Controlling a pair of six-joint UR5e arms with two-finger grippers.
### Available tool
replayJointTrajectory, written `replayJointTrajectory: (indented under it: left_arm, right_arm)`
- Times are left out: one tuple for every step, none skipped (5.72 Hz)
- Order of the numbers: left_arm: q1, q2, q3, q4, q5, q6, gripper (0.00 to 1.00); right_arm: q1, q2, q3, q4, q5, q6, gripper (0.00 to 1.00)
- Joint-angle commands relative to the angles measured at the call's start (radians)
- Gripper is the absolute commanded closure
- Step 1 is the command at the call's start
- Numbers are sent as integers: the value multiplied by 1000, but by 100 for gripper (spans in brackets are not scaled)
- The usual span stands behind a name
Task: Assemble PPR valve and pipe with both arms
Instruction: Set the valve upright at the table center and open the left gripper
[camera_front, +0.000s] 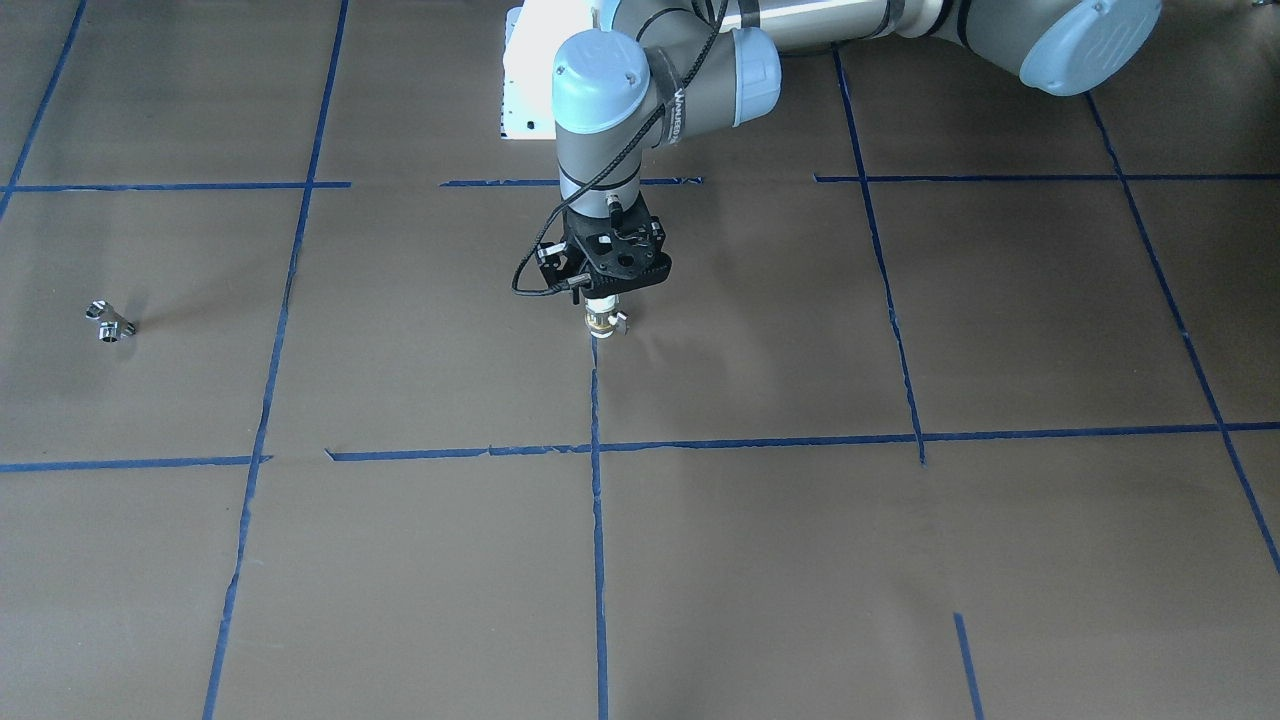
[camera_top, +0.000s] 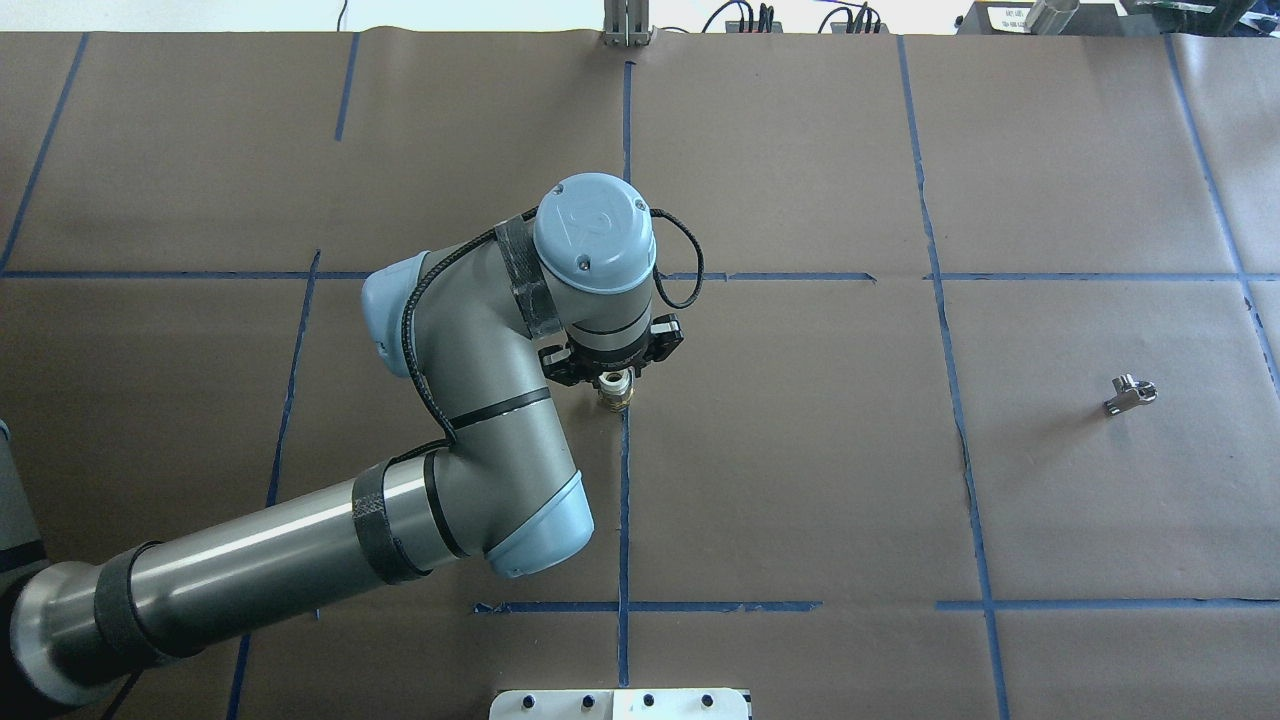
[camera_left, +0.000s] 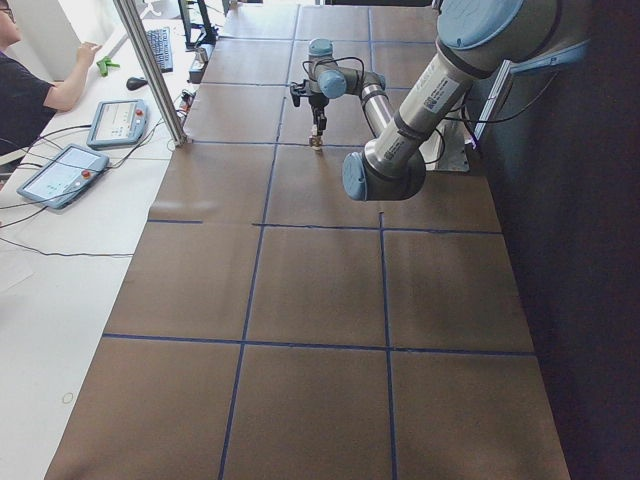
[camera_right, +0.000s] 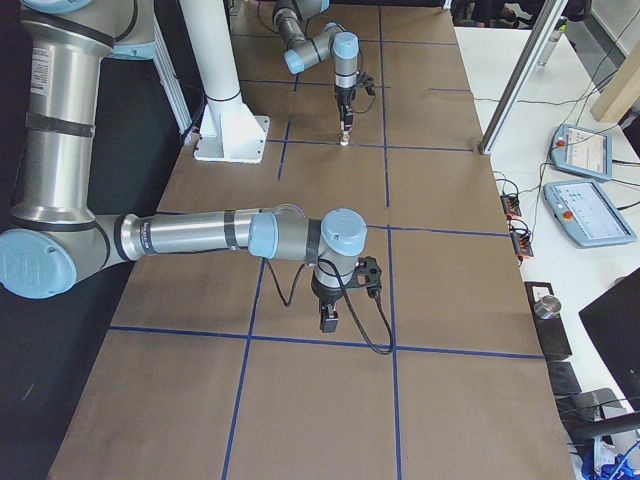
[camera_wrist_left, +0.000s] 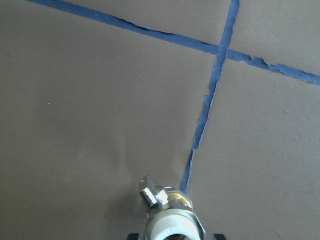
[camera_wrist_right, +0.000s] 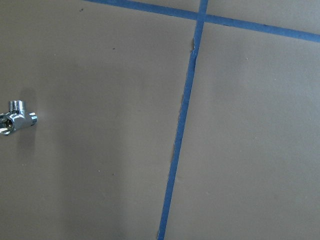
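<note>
The PPR valve (camera_front: 603, 320), white-ended with a brass band and a small side lever, stands upright in my left gripper (camera_front: 601, 308) at the table's middle, over a blue tape line. The left gripper is opening around its upper end. The valve also shows in the overhead view (camera_top: 613, 393) and at the bottom of the left wrist view (camera_wrist_left: 171, 215). The pipe (camera_top: 1130, 392), a small chrome T fitting, lies alone on the table far to the right, also in the front view (camera_front: 110, 322) and the right wrist view (camera_wrist_right: 15, 119). My right gripper (camera_right: 328, 320) shows only in the exterior right view; I cannot tell its state.
Brown paper with a blue tape grid (camera_top: 624, 500) covers the table. A white base plate (camera_top: 620, 703) sits at the near edge. An operator (camera_left: 30, 90) and teach pendants (camera_left: 62, 172) are beside the table's far side.
</note>
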Motion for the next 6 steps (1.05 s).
replayJointTrajectory:
  left_arm:
    - [-4,0,-41,9,-6,1,0]
    - [-24,44,-122,30,-26,61,0]
    - [-73,172,-251,41,-85,183,0]
    - [-132,318,-373,43,-110,336,0]
    - [-219,409,-428,47,-156,541,0]
    - [-346,513,-447,49,-237,739,0]
  right_arm:
    - [0,0,0,1,0,0,0]
    - [-3,1,1,1,0,2,0]
    - [-5,21,-2,2,-2,0,0]
    - [-5,55,-5,11,-2,0,0]
    - [-5,85,-11,42,-3,2,0]
    - [-8,131,-58,42,1,6,0]
